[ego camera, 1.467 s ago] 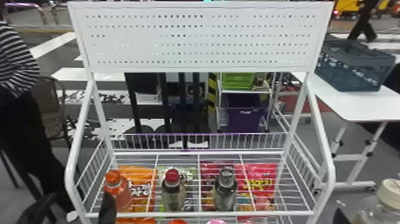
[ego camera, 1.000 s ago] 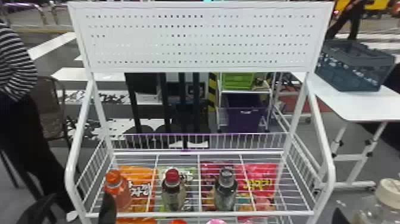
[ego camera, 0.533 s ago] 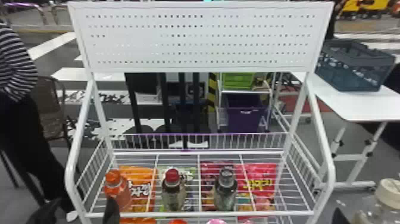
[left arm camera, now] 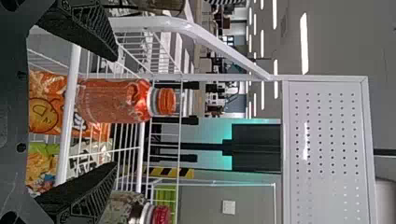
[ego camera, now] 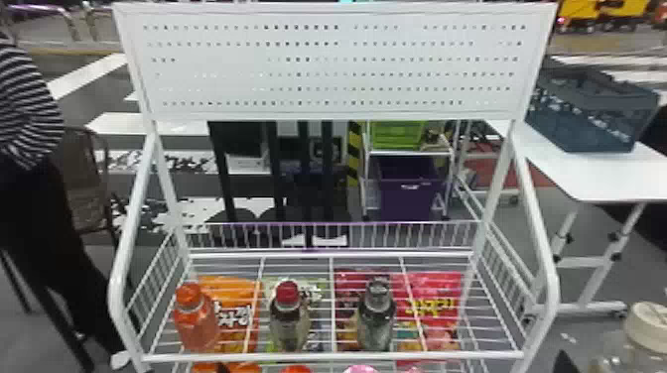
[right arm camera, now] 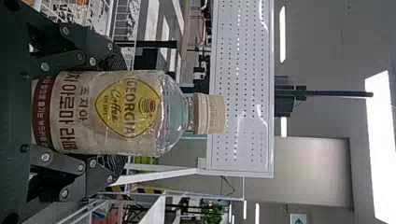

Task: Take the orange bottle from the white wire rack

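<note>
The orange bottle [ego camera: 195, 317] stands upright at the left front of the white wire rack's shelf [ego camera: 342, 356]. In the left wrist view, my left gripper [left arm camera: 116, 112] is open, its fingers spread to either side of the orange bottle [left arm camera: 114, 100], which stands beyond the fingertips behind the rack's front rail. A dark part of my right gripper [ego camera: 563, 363] shows at the head view's lower right, beside a cream-capped bottle [ego camera: 649, 325]. In the right wrist view, my right gripper [right arm camera: 119, 112] is shut on that coffee bottle [right arm camera: 112, 114].
A red-capped bottle [ego camera: 289, 320] and a dark-capped bottle [ego camera: 376, 317] stand to the right on the same shelf. Snack bags [ego camera: 439, 297] lie under its wires. Slanted side posts [ego camera: 538, 223] flank the shelf, and a white table [ego camera: 585, 173] stands at the right.
The left gripper's dark fingers, earlier at the head view's lower left around the rack's corner, have dropped away past the bottom edge. The bottles on the shelf have not moved.
</note>
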